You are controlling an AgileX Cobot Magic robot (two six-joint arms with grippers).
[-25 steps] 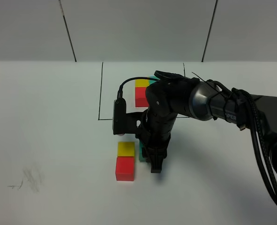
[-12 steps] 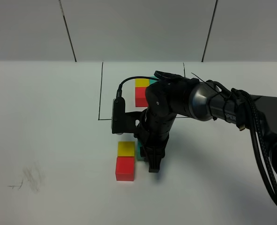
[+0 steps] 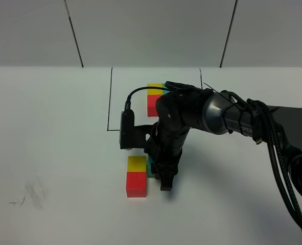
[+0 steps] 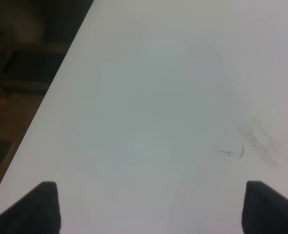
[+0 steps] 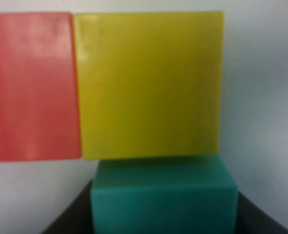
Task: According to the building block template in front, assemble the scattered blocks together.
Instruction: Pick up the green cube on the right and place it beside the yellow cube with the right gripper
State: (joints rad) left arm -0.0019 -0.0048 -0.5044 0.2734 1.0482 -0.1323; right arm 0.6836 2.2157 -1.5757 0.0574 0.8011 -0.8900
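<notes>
The building block template (image 3: 154, 97) lies at the back inside a thin black rectangle (image 3: 110, 99); its yellow and red cubes show, while my right arm covers most of the teal one. Nearer the front, a loose yellow cube (image 3: 137, 163) touches a loose red cube (image 3: 136, 184). My right gripper (image 3: 158, 174) is shut on the loose teal cube (image 3: 151, 167), pressed against the yellow cube's right side. In the right wrist view the teal cube (image 5: 163, 195) sits between dark fingers (image 5: 66, 225) and meets the yellow cube (image 5: 148, 83), with the red cube (image 5: 31, 85) beside that. My left gripper (image 4: 156, 209) stands open over bare table.
A grey scuff mark (image 3: 30, 196) marks the white table at the front left, also seen as a scuff mark (image 4: 253, 144) in the left wrist view. The table's edge (image 4: 61, 83) drops off to a dark floor there. A black cable (image 3: 286, 178) hangs from the right arm.
My right gripper has slid a little to the left with the teal cube, closing the gap to the yellow cube. The left gripper has not moved.
</notes>
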